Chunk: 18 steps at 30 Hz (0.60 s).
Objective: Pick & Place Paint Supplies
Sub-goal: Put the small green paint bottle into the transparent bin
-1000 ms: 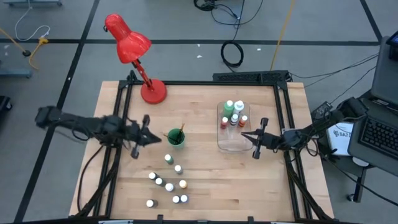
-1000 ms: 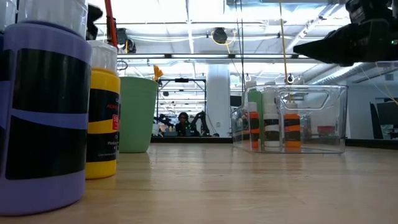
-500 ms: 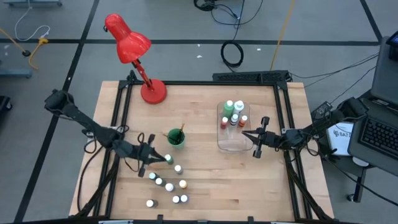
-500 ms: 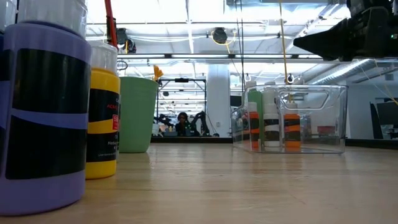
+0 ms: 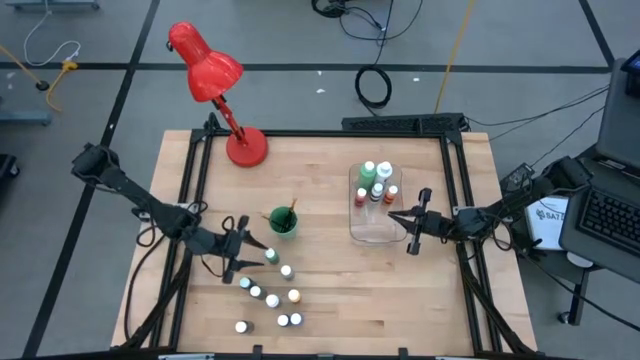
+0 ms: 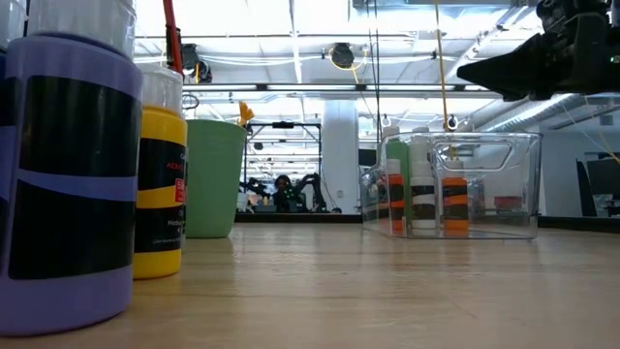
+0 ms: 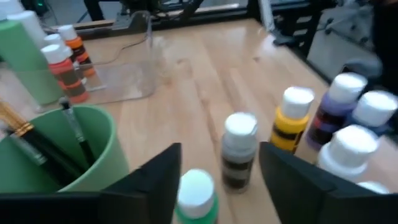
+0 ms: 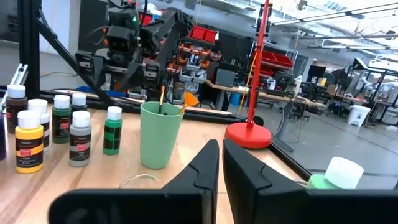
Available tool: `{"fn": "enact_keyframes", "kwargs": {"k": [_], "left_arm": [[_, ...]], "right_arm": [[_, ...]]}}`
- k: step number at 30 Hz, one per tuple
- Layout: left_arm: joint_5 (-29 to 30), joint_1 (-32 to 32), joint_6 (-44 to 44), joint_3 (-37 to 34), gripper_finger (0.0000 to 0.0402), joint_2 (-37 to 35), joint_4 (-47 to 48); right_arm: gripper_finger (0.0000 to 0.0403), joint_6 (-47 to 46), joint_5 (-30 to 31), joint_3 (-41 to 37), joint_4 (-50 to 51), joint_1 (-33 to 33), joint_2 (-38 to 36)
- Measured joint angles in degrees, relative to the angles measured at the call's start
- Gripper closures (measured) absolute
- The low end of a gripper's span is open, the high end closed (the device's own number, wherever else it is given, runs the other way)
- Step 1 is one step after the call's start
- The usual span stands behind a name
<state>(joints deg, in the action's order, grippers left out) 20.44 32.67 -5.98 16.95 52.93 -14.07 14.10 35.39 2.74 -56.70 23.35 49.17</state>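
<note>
No legible writing | yellow bottle (image 6: 160, 189) label: red patch, unreadable

Your high view looks straight down on the whole worktop (image 5: 330, 290). Your low view sits at worktop height, close against the nearest bottles, facing the room. Each wrist view looks forward past its own tool. All four share the green cup (image 5: 282, 222) (image 6: 213, 177) (image 7: 59, 152) (image 8: 160, 134)

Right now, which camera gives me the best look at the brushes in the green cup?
The left wrist view: the brushes stand close up inside the cup, handles and ferrules clear. The high view shows only small tips. The right wrist view shows tips above the rim; the low view, one tip.
</note>
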Motion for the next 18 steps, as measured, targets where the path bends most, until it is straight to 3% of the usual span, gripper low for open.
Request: {"fn": "enact_keyframes", "kwargs": {"k": [7, 18], "left_arm": [[1.1, -0.9, 0.1, 0.0, 0.0109, 1.3, 2.5], [1.1, -1.3, -1.1, 0.0, 0.0087, 9.1, -2.9]], "right_arm": [[0.0387, -1.5, -2.7, 0.0, 0.2, 0.0, 0.0], [0.0387, -2.7, -2.7, 0.0, 1.9, 0.0, 0.0]]}}
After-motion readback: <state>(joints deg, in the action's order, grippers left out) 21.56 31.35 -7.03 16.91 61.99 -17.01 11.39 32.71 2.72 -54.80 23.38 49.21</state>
